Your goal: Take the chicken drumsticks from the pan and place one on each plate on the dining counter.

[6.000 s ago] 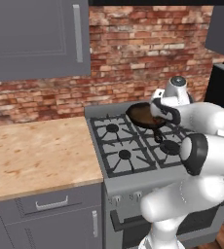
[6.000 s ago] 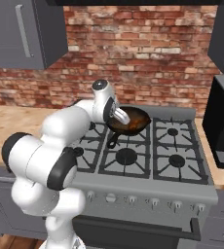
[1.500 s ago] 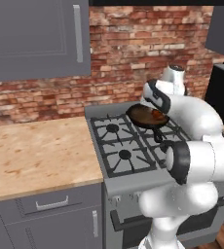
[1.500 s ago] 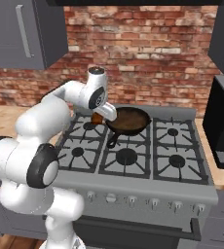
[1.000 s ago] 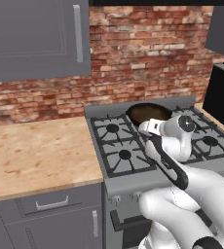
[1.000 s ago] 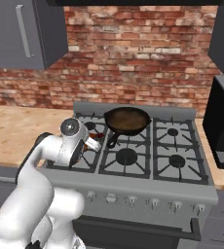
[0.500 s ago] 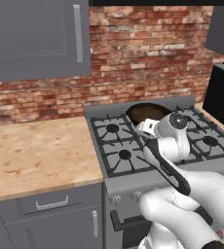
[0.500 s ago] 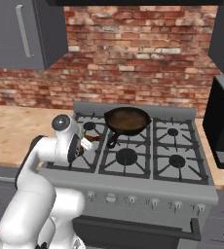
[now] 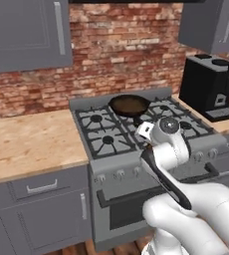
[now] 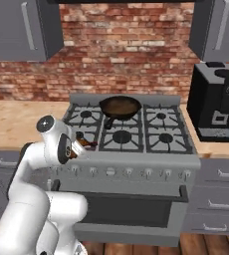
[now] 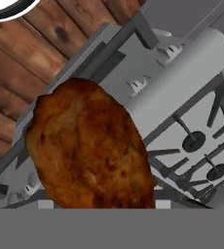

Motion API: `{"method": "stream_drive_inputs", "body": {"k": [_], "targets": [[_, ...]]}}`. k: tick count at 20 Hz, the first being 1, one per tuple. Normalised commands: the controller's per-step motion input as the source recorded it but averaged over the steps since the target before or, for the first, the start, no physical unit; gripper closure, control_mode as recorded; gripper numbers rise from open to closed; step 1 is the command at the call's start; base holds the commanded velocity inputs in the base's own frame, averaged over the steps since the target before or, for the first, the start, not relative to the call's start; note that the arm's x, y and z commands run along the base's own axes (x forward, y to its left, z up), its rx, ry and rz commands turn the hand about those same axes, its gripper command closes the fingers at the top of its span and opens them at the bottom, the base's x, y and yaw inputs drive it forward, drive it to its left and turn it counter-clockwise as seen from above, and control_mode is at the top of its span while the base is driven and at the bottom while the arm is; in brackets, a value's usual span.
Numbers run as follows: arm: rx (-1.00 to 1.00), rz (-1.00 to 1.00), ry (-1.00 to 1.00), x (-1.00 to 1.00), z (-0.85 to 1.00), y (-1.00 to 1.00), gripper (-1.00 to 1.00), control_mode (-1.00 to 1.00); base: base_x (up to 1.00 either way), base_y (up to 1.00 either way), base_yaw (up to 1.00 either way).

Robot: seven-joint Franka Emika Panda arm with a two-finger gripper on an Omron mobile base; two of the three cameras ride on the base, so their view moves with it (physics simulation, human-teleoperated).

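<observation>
My gripper (image 10: 85, 145) hangs low over the stove's front edge, shut on a glossy reddish-brown chicken drumstick (image 10: 89, 144). In the hand view the drumstick (image 11: 89, 151) looms large and hides the fingertips. From the left base view the gripper (image 9: 148, 145) sits under the white wrist, with the drumstick barely showing. The pan (image 9: 130, 104) rests on a rear burner, dark with a brownish inside (image 10: 120, 106), its handle pointing toward me. Whether more drumsticks lie in it I cannot tell. The plates and the dining counter are out of view.
The grey stove (image 10: 136, 159) has a row of knobs and an oven handle (image 10: 116, 191) along its front. A black coffee machine (image 10: 218, 99) stands on the counter to the right. A wooden worktop (image 9: 27, 144) over grey drawers lies left. Wall cabinets (image 9: 27, 30) hang above.
The whole picture has shifted and pulled back from the stove, so the camera has moved; the coffee machine shows more fully. The folded arm still carries the drumstick.
</observation>
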Motion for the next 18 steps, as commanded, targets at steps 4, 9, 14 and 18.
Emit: {"method": "stream_drive_inputs", "body": {"k": [4,9,14,18], "targets": [[0.0,0.0,0.0,0.0,0.0,0.0,1.0,1.0,-1.0,-0.17,-0.17],[0.0,0.0,0.0,0.0,0.0,0.0,1.0,1.0,-1.0,-0.41,-0.06],[0.0,0.0,0.0,0.0,0.0,0.0,1.0,1.0,-1.0,-0.59,0.0],[0.0,0.0,0.0,0.0,0.0,0.0,1.0,1.0,-1.0,-0.71,0.0]]}}
